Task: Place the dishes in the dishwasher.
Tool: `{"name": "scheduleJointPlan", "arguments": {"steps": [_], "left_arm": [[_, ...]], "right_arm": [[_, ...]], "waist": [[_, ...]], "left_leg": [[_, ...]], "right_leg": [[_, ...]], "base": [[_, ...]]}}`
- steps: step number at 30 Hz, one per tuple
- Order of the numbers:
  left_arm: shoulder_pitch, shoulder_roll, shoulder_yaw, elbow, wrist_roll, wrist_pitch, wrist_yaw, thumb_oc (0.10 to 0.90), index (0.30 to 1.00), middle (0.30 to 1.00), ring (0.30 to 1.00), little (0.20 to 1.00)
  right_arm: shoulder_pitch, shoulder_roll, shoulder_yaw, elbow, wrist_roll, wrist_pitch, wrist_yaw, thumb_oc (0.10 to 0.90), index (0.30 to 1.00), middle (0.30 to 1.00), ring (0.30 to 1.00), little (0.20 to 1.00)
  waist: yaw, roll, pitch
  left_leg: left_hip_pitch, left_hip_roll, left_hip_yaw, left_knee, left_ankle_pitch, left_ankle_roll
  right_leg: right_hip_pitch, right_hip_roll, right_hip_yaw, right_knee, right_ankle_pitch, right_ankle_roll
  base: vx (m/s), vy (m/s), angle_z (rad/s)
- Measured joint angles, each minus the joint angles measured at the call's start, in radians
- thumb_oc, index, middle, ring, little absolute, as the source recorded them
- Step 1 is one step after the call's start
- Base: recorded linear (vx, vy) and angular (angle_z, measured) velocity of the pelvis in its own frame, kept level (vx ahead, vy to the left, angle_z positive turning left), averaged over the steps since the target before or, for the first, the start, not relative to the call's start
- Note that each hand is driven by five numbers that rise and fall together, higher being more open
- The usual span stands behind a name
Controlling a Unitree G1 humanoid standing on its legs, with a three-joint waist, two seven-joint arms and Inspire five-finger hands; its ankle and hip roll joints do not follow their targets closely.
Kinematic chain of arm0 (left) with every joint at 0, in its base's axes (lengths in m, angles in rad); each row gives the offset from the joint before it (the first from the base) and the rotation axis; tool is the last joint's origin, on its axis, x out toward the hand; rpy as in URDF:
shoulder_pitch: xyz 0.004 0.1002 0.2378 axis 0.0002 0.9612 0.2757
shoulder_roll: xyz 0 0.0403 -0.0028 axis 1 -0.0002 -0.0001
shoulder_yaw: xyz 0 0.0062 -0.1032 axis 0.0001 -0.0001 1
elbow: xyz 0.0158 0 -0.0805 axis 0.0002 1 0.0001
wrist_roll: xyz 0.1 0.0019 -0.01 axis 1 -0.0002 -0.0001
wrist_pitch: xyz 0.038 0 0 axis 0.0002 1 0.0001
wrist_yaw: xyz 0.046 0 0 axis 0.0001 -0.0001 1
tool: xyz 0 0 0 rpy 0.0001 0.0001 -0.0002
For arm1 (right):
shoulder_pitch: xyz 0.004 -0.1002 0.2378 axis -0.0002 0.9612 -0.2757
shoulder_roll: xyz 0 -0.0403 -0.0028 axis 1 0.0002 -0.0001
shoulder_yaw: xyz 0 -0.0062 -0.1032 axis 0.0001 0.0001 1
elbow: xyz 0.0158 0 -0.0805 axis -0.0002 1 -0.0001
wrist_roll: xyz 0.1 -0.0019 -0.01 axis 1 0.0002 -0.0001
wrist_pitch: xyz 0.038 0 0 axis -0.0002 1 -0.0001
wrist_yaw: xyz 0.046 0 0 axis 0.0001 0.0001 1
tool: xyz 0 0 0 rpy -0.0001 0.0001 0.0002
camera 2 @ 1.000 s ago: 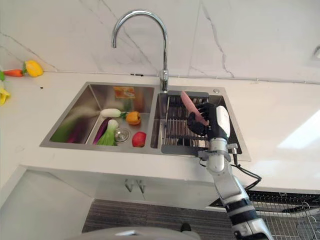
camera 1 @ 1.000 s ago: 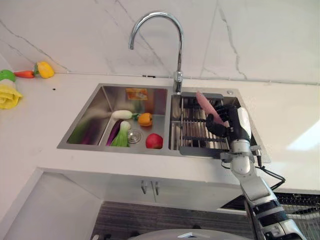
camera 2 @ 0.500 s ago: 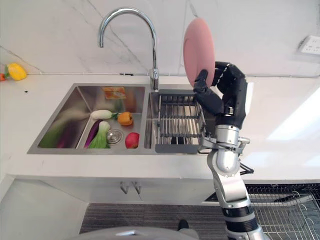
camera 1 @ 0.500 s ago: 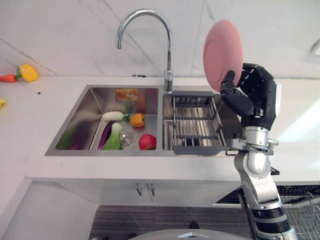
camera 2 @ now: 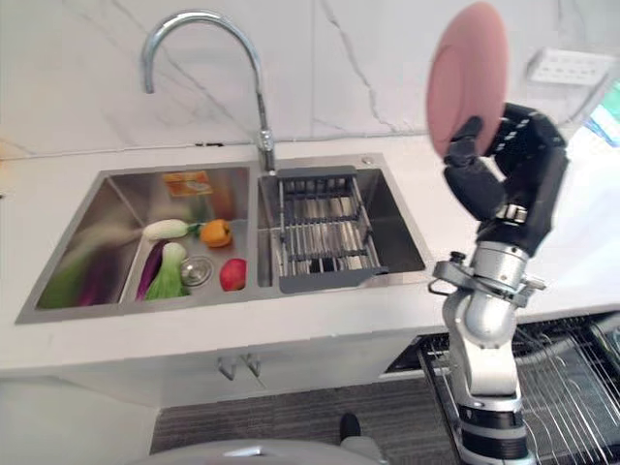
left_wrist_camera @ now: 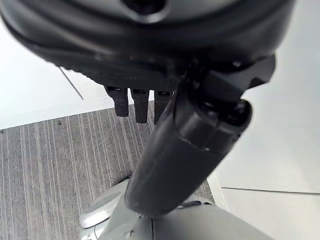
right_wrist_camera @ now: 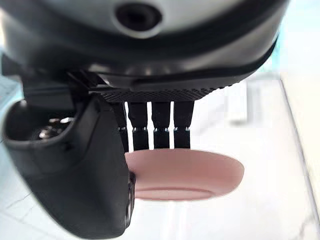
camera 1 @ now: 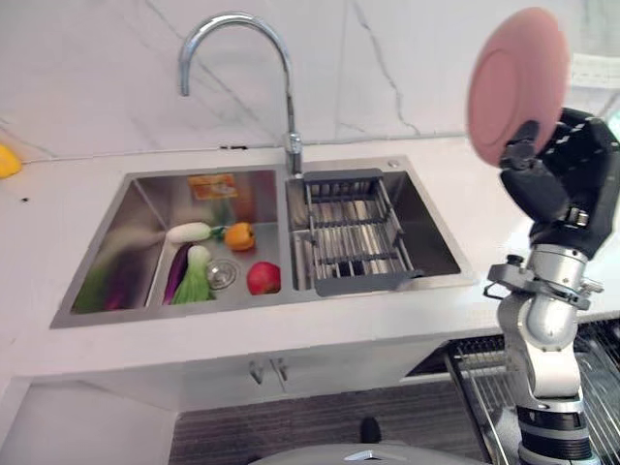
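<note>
Right hand [camera 1: 557,179] grips the pink plate [camera 1: 515,82] upright, high above the bench [camera 1: 291,334]; transfer under way. Next: lower it into the dishwasher rack [camera 2: 562,373], edge first.

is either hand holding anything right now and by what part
The right hand holds the pink plate upright by its lower rim, pinched between thumb and fingers. The left hand holds nothing.
</note>
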Motion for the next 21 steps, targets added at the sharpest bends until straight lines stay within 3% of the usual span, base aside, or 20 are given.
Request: {"name": "scheduleJointPlan", "arguments": {"steps": [4, 6, 8, 9, 10, 11, 12, 13, 14, 17, 21], "left_arm": [[0.017, 0.004, -0.006, 0.002, 0.020, -0.002, -0.014, 0.800, 0.900, 0.900, 0.900, 0.900], [0.031, 0.008, -0.011, 0.006, 0.031, -0.001, -0.024, 0.800, 0.900, 0.900, 0.900, 0.900], [0.031, 0.022, -0.015, 0.007, 0.041, -0.002, -0.037, 0.800, 0.900, 0.900, 0.900, 0.900], [0.031, 0.022, -0.015, 0.007, 0.041, -0.002, -0.037, 0.800, 0.900, 0.900, 0.900, 0.900], [0.024, 0.041, -0.016, 0.010, 0.041, -0.005, -0.042, 0.800, 0.900, 0.900, 0.900, 0.900], [0.016, 0.046, -0.022, 0.026, 0.041, -0.010, -0.047, 0.800, 0.900, 0.900, 0.900, 0.900], [0.014, 0.047, -0.027, 0.031, 0.041, -0.011, -0.048, 0.800, 0.900, 0.900, 0.900, 0.900], [0.007, 0.057, -0.056, 0.043, 0.055, -0.014, -0.059, 0.800, 0.900, 0.900, 0.900, 0.900], [0.005, 0.061, -0.054, 0.042, 0.061, -0.015, -0.061, 0.800, 0.900, 0.900, 0.900, 0.900], [-0.028, 0.054, -0.053, 0.039, 0.060, -0.045, -0.075, 0.800, 0.900, 0.900, 0.900, 0.900], [-0.097, -0.019, -0.055, 0.059, 0.051, -0.063, -0.082, 0.800, 0.900, 0.900, 0.900, 0.900]], "right_arm": [[0.023, -0.023, -0.082, 0.010, -0.056, 0.003, -0.045, 0.400, 0.300, 0.300, 0.300, 0.300], [0.044, -0.089, -0.095, 0.050, -0.135, 0.020, -0.066, 0.400, 0.300, 0.300, 0.300, 0.300], [0.080, -0.232, -0.088, 0.123, -0.297, 0.057, -0.075, 0.400, 0.300, 0.300, 0.300, 0.300], [0.080, -0.232, -0.088, 0.123, -0.297, 0.057, -0.075, 0.400, 0.300, 0.300, 0.300, 0.300], [0.107, -0.352, -0.074, 0.202, -0.407, 0.077, -0.065, 0.400, 0.300, 0.300, 0.300, 0.300], [0.107, -0.407, -0.041, 0.262, -0.459, 0.087, -0.062, 0.400, 0.300, 0.300, 0.300, 0.300], [0.104, -0.420, -0.033, 0.275, -0.470, 0.089, -0.062, 0.400, 0.300, 0.300, 0.300, 0.300], [0.092, -0.494, 0.055, 0.385, -0.561, 0.126, -0.020, 0.400, 0.300, 0.300, 0.300, 0.300], [0.096, -0.487, 0.068, 0.396, -0.577, 0.140, -0.003, 0.400, 0.300, 0.300, 0.300, 0.300], [0.111, -0.496, 0.127, 0.449, -0.618, 0.159, 0.037, 0.400, 0.300, 0.300, 0.300, 0.300], [0.112, -0.598, 0.198, 0.534, -0.702, 0.162, 0.084, 0.400, 0.300, 0.300, 0.300, 0.300]], "waist": [[-0.041, -0.002, -0.002], [-0.064, -0.007, -0.001], [-0.071, -0.025, 0.002], [-0.071, -0.025, 0.002], [-0.081, -0.039, 0.005], [-0.085, -0.049, 0.010], [-0.085, -0.049, 0.010], [-0.075, -0.046, 0.008], [-0.081, -0.047, 0.008], [-0.088, -0.032, 0.028], [-0.084, 0.033, 0.069]], "left_leg": [[0.033, -0.002, 0.087, 0.000, -0.010, -0.003], [0.065, -0.001, 0.160, 0.002, -0.025, -0.010], [0.091, -0.007, 0.240, 0.007, -0.025, -0.011], [0.091, -0.007, 0.240, 0.007, -0.025, -0.011], [0.104, -0.010, 0.271, 0.007, -0.028, -0.012], [0.119, -0.011, 0.297, 0.006, -0.037, -0.015], [0.124, -0.011, 0.300, 0.006, -0.042, -0.012], [0.145, 0.007, 0.334, 0.007, -0.072, -0.030], [0.145, 0.009, 0.339, 0.008, -0.081, -0.024], [0.142, 0.014, 0.369, 0.004, -0.087, -0.020], [0.123, 0.016, 0.316, 0.018, -0.088, -0.019]], "right_leg": [[-0.023, 0.014, 0.077, 0.000, 0.009, 0.007], [-0.040, 0.031, 0.131, 0.000, 0.011, 0.010], [-0.072, 0.044, 0.166, 0.000, 0.012, 0.012], [-0.072, 0.044, 0.166, 0.000, 0.012, 0.012], [-0.099, 0.054, 0.182, 0.000, 0.011, 0.010], [-0.108, 0.061, 0.185, 0.000, 0.009, 0.009], [-0.109, 0.064, 0.187, 0.000, 0.009, 0.009], [-0.120, 0.075, 0.175, -0.001, 0.007, 0.010], [-0.126, 0.078, 0.173, -0.001, 0.003, 0.017], [-0.147, 0.078, 0.138, 0.004, 0.000, 0.044], [-0.140, 0.067, 0.118, 0.000, 0.003, 0.041]], "base": [[0.01, 0.012, -0.69], [-0.04, -0.010, -1.07], [-0.04, -0.008, -1.17], [0.05, 0.062, -1.20], [0.07, 0.060, -1.05], [0.07, 0.049, -1.14], [0.00, -0.012, -1.20], [-0.01, -0.020, -0.91], [-0.03, -0.028, -1.06], [-0.04, -0.014, -0.29], [-0.03, 0.008, 0.23]]}}
